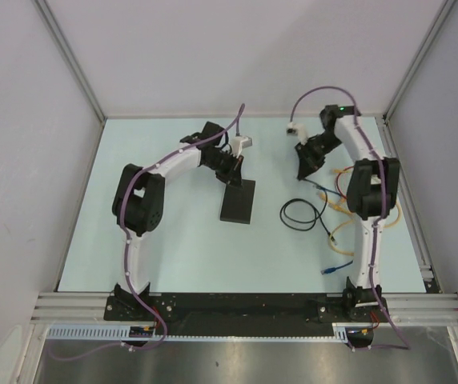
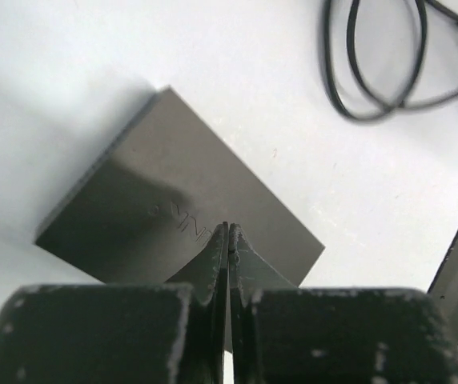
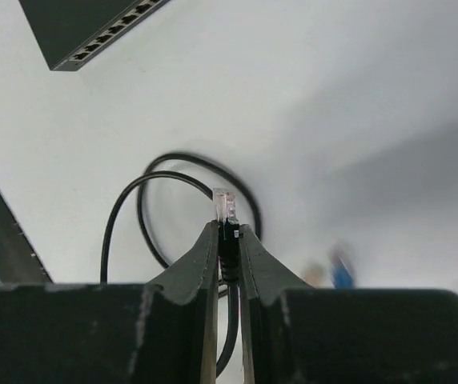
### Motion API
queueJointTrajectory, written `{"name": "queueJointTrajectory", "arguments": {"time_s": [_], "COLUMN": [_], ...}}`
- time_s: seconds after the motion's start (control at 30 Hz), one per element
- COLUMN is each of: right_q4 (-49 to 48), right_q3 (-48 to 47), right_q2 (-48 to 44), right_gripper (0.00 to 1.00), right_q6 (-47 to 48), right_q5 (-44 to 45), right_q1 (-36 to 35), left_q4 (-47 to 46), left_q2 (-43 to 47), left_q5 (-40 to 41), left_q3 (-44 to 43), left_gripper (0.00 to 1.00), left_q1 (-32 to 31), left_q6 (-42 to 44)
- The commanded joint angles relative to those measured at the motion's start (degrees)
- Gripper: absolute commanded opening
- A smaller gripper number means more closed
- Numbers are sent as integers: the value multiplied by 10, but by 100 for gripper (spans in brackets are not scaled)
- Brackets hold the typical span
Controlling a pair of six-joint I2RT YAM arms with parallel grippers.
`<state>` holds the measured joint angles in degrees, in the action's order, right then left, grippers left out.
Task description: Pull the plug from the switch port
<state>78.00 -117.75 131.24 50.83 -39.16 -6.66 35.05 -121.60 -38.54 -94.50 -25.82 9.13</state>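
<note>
The flat black switch (image 1: 238, 201) lies on the pale table; in the right wrist view (image 3: 93, 28) its row of sockets shows with nothing plugged in. My left gripper (image 1: 233, 166) is shut and empty, its tips (image 2: 229, 232) over the switch's top face (image 2: 165, 200); whether they touch it I cannot tell. My right gripper (image 1: 303, 164) is shut on the clear-tipped plug (image 3: 225, 206) of the black cable (image 3: 173, 172). It holds the plug above the table, well away from the switch.
The black cable lies in a loop (image 1: 301, 214) right of the switch, also seen in the left wrist view (image 2: 373, 80). Yellow cables (image 1: 337, 204) and a blue plug (image 1: 331, 270) lie near the right arm. Grey walls close in the table.
</note>
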Motion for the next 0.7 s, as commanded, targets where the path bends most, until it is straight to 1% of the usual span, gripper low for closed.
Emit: {"name": "queueJointTrajectory", "arguments": {"time_s": [0.0,0.07,0.1,0.13,0.2,0.27,0.3,0.33,0.4,0.43,0.47,0.5,0.53,0.57,0.6,0.63,0.67], "right_q4": [87,80,61,47,18,10,-6,-18,-55,-76,-99,-151,-181,-248,-275,-306,-346], "right_q3": [-34,-38,-36,-30,-13,-19,-24,-31,-69,-84,-96,-111,-114,-114,-117,-117,-121], "right_q2": [-99,-96,-94,-92,-81,-69,-58,-56,-56,-64,-70,-74,-89,-95,-100,-105,-105], "right_gripper": [3,3,3,4,8,23,39,45,55,88,99,100,100,100,100,100,100], "right_q6": [16,-4,-16,-46,-63,-76,-86,-99,-140,-162,-205,-228,-249,-294,-318,-346,-402], "right_q5": [29,34,30,28,39,85,103,115,123,126,150,163,198,216,237,290,320], "right_q1": [69,100,124,138,159,162,163,165,166,162,159,155,147,144,140,135,123], "left_q4": [-9,-15,-23,-27,-31,-30,-29,-27,-27,-35,-45,-52,-60,-65,-67,-67,-66], "left_q2": [44,43,41,40,39,39,40,44,54,70,82,95,119,128,137,147,160], "left_q5": [-35,-39,-40,-41,-41,-37,-35,-27,-19,-5,3,12,38,52,66,99,121], "left_q3": [-50,-57,-58,-60,-61,-64,-64,-61,-54,-39,-26,-1,8,15,24,27,28], "left_gripper": [0,1,1,1,2,13,18,28,34,40,43,50,54,57,69,76,85], "left_q1": [16,22,23,24,27,31,31,34,37,40,42,46,47,48,51,52,53], "left_q6": [5,1,-1,-2,-4,-2,-3,-2,-3,-8,-12,-17,-19,-18,-17,-17,-17]}}
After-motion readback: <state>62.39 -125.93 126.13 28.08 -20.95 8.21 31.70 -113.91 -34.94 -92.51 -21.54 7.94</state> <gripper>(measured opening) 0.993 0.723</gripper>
